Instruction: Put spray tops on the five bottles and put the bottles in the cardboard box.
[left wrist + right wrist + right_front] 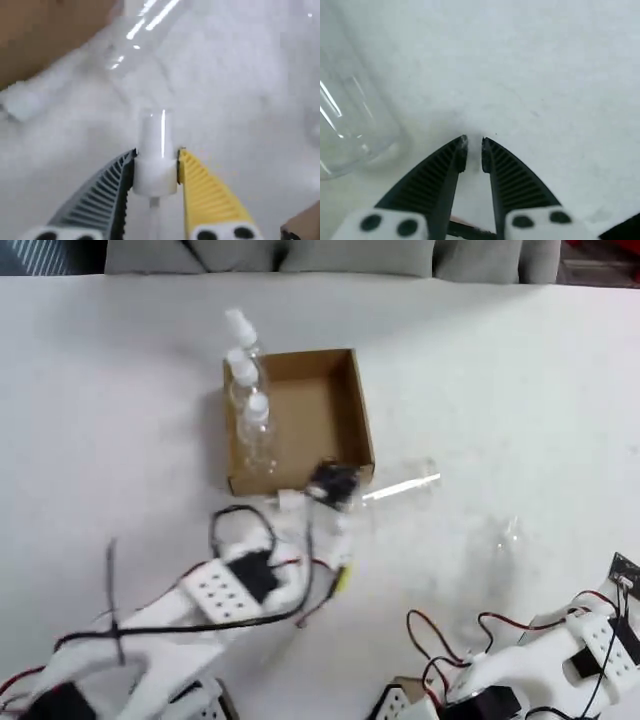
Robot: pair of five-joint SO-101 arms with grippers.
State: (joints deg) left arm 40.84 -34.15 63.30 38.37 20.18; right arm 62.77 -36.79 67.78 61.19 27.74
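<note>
Left gripper (156,152) clamped on spray top (155,176); right gripper (473,146) nearly together, empty, beside bottle (350,125).

No text, number, label or sign can be read in any view. The cardboard box (315,415) just beyond the left jaws has plain brown walls, and no print can be made out on the clear bottles (257,435) standing in it.
</note>
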